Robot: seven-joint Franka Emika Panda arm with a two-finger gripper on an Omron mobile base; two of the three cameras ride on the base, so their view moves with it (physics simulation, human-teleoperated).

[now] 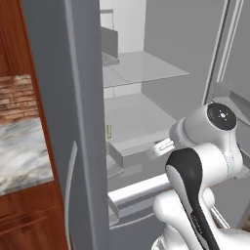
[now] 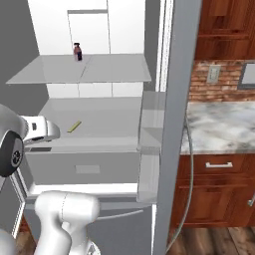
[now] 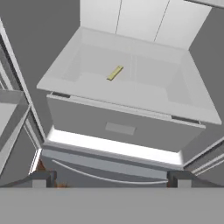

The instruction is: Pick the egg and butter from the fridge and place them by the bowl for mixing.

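Note:
The fridge (image 2: 94,107) stands open in front of me, its interior white-grey with shelves. The butter (image 3: 115,72), a slim pale yellow stick, lies alone on the lower shelf above the drawer; the same butter (image 2: 74,126) appears in the right base view and as a small sliver (image 1: 109,131) past the left door's edge. My gripper (image 3: 111,178) hangs open and empty in front of the drawer, below the butter and well short of it. The egg and the bowl are out of view.
A small dark bottle (image 2: 77,51) stands on the upper shelf. The drawer front (image 3: 120,127) closes the space under the butter's shelf. Open grey doors flank me, left (image 1: 63,122) and right (image 2: 174,124). A marble counter (image 2: 221,124) lies to the right.

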